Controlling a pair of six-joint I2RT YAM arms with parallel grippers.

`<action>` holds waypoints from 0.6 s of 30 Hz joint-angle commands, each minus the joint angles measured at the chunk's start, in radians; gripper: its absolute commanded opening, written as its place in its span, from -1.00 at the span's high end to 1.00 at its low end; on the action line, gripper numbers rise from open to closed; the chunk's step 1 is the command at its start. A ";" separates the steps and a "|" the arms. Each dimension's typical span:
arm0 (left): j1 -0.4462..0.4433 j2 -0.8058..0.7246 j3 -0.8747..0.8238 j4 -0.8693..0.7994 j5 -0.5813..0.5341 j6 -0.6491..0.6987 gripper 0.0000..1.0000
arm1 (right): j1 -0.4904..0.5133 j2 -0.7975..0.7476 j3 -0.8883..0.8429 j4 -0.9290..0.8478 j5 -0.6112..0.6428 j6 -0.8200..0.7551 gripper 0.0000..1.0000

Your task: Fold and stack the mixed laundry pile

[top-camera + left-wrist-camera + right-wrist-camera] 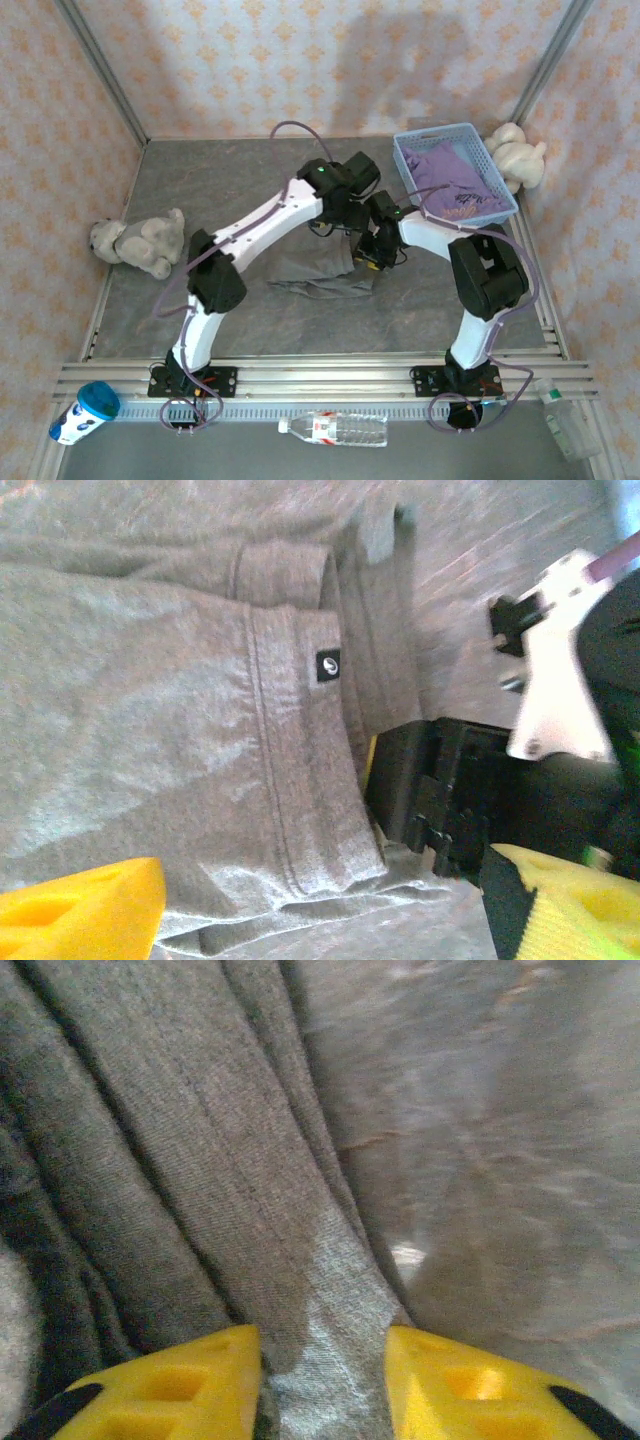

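Note:
The grey-olive garment (318,272) lies bunched on the grey table between the two arms. In the left wrist view its hem and small black label (328,665) show on the grey-olive garment (150,710). My left gripper (347,222) hovers over the garment's right end; its yellow fingers (90,905) stand wide apart, the left gripper (330,915) open over the cloth. My right gripper (370,255) is just beside it, its black body (440,790) at the garment's edge. The right gripper (325,1385) is parted, with a strip of garment (200,1160) lying between the fingers. The lavender T-shirt (452,178) sits in the basket.
The light blue mesh basket (401,152) stands at the back right. One plush toy (140,240) lies at the left edge, another plush toy (515,155) beside the basket. A water bottle (335,430) and a cup (85,410) lie in front of the rail.

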State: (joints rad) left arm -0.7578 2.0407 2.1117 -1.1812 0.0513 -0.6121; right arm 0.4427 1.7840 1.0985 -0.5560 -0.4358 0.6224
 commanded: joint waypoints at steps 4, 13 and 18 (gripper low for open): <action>0.136 -0.289 -0.346 0.169 0.014 -0.045 -0.56 | -0.058 -0.152 0.029 -0.200 0.113 -0.103 0.06; 0.182 -0.466 -0.762 0.255 0.010 -0.031 0.11 | 0.023 -0.220 0.021 -0.152 -0.089 -0.048 -0.13; 0.115 -0.585 -0.956 0.365 0.057 -0.011 0.99 | 0.076 -0.217 -0.071 0.044 -0.155 0.088 -0.52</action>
State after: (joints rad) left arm -0.5995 1.5494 1.2072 -0.8986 0.0895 -0.6353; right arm 0.5053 1.5753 1.0645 -0.6216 -0.5385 0.6228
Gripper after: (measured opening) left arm 0.091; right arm 0.747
